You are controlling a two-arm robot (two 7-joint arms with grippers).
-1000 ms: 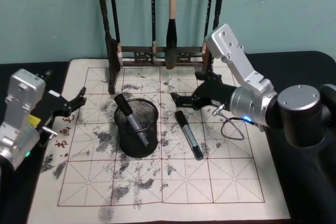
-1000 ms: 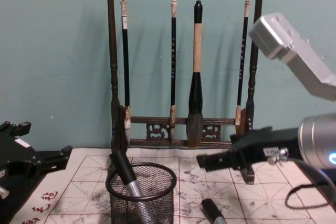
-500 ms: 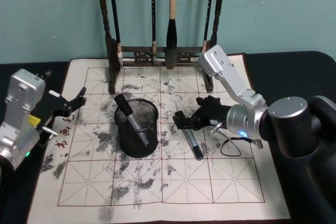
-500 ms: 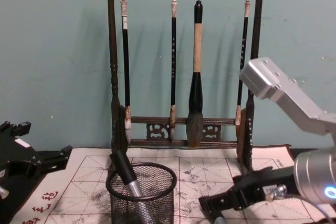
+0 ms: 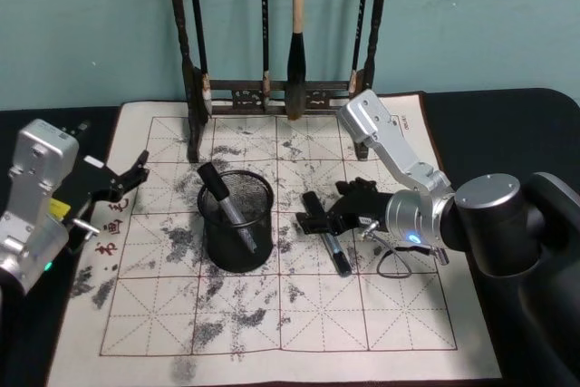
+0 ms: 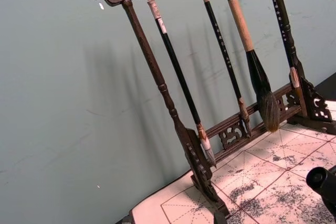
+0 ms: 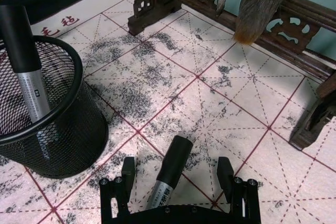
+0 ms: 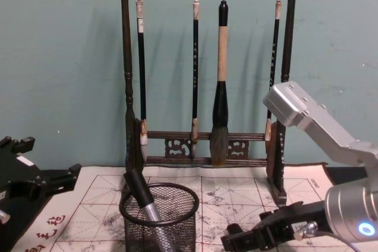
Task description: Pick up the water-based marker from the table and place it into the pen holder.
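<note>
The water-based marker [image 5: 328,237], black with a grey barrel, lies flat on the ink-stained paper to the right of the pen holder [image 5: 236,224]. My right gripper [image 5: 319,222] is low over it and open. In the right wrist view the marker [image 7: 170,169] lies between the two fingers [image 7: 126,174], which stand apart from it on either side. The pen holder [image 7: 44,129] is a black mesh cup with another marker [image 5: 227,206] leaning inside. My left gripper [image 5: 122,174] is parked open at the paper's left edge.
A tall dark wooden brush rack [image 5: 272,92] with several hanging brushes stands at the back of the gridded paper mat [image 5: 272,314]. A thin cable loop [image 5: 391,260] hangs under my right wrist. The table around the mat is black.
My right gripper has come down and back from near the rack's base to the marker, and its fingers now straddle the marker. The left arm has not moved.
</note>
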